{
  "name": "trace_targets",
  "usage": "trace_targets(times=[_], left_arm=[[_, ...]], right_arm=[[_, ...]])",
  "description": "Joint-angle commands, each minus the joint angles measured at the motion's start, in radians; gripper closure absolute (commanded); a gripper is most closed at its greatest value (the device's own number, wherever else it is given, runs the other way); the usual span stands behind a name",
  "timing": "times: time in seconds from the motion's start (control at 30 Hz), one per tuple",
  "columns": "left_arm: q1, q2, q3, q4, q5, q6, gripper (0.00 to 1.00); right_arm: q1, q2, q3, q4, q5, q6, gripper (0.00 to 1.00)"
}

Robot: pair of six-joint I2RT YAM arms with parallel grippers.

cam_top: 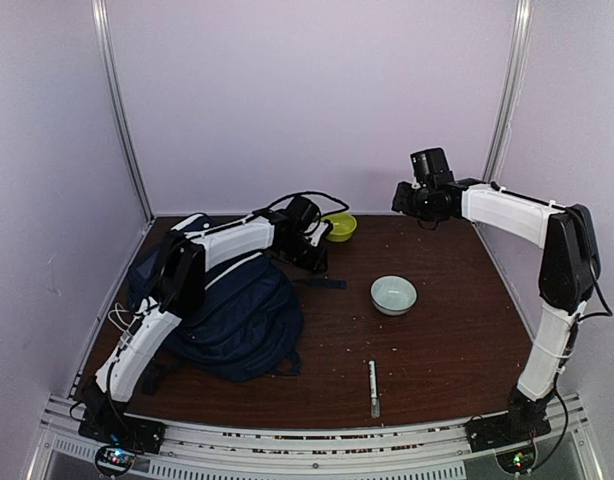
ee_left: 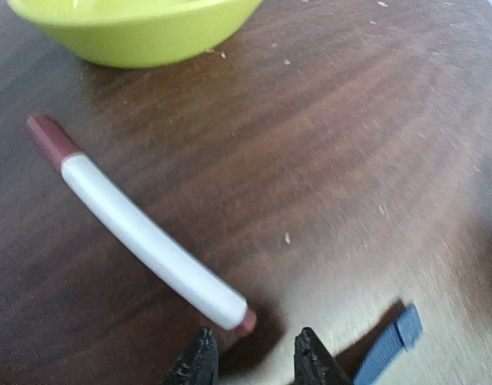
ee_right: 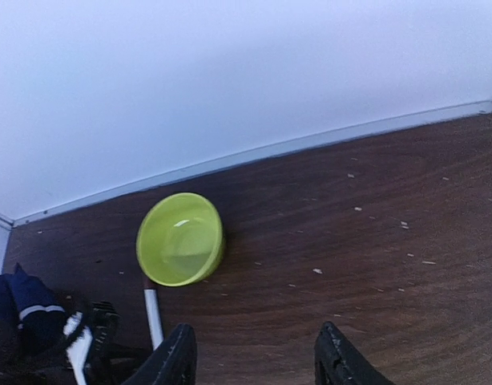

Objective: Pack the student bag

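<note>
The student bag (cam_top: pixel 232 320), navy with white trim, lies on the left of the table, and my left arm reaches over it. A white marker (ee_left: pixel 142 233) with a dark red cap lies on the wood just ahead of my left gripper (ee_left: pixel 254 361). That gripper is open with nothing between its fingertips, and the marker's near end sits close to its left one. My right gripper (ee_right: pixel 258 357) hangs open and empty in the air at the back right. From there it looks down on the marker (ee_right: pixel 152 313) and a corner of the bag (ee_right: pixel 22 309).
A lime-green bowl (cam_top: pixel 339 226) stands at the back, just beyond the marker's capped end. Mid-table sits a pale bowl (cam_top: pixel 393 294), and a thin pen (cam_top: pixel 373 388) lies near the front edge. A blue strap end (ee_left: pixel 390 345) trails from the bag by my left gripper.
</note>
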Motion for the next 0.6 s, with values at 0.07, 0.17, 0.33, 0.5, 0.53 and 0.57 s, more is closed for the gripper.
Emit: trace_targets(times=[0.07,0.17,0.33,0.5,0.53,0.57], left_arm=[[0.054,-0.311,-0.393,0.375,0.226,0.035,0.62],[0.108,-0.410,-0.491,0.461,0.266,-0.022,0.61],[0.209,-0.496,-0.543,0.446,0.281,-0.069,0.61],[0.262,-0.507,-0.520,0.400,0.267,-0.071,0.58],[0.265,-0.506,-0.519,0.397,0.268,-0.071,0.58],[0.267,-0.508,-0.518,0.393,0.272,-0.068,0.57]], right_arm=[[0.108,0.164,0.261,-0.082,-0.151,0.016,0.50],[0.144,0.241,0.361,-0.112,-0.186,0.052,0.54],[0.200,0.355,0.470,-0.127,-0.195,0.124,0.63],[0.249,0.520,0.681,-0.273,-0.112,0.084,0.66],[0.254,0.558,0.729,-0.321,-0.088,0.075,0.66],[0.257,0.586,0.762,-0.365,-0.065,0.070,0.65]])
